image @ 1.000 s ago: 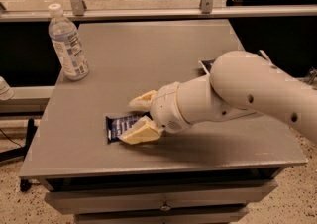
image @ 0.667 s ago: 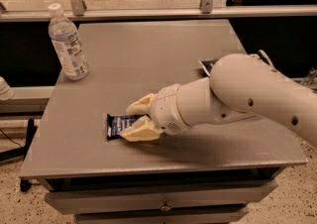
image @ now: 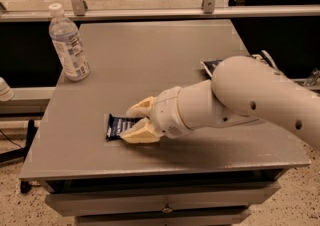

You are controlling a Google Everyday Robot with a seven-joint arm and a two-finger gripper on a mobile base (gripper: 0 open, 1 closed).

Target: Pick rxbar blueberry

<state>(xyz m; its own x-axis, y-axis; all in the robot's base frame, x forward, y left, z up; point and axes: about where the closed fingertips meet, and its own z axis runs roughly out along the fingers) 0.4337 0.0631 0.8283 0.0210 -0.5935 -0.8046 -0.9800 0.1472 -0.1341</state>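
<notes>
Around: bottle (image: 70,44) upright at the table's (image: 150,60) far left corner, well apart from the bar; a blue packet (image: 211,64) near the right edge, mostly hidden behind the arm (image: 250,97)
In the way: nothing lies between bottle and bar; the arm crosses the right half of the table
Count: one bar, one bottle, one blue packet, one arm
Bar: rxbar (image: 116,126) flat on the table, front left area, near the front edge, long side running left-right
End effector: end effector (image: 129,126) low over the table at the bar's right end, released, fingers (image: 142,106) spread with one behind the bar and one in front; contact cannot be told
Open room: bare table at centre and back; a narrow strip left of the bar to the left edge
</notes>
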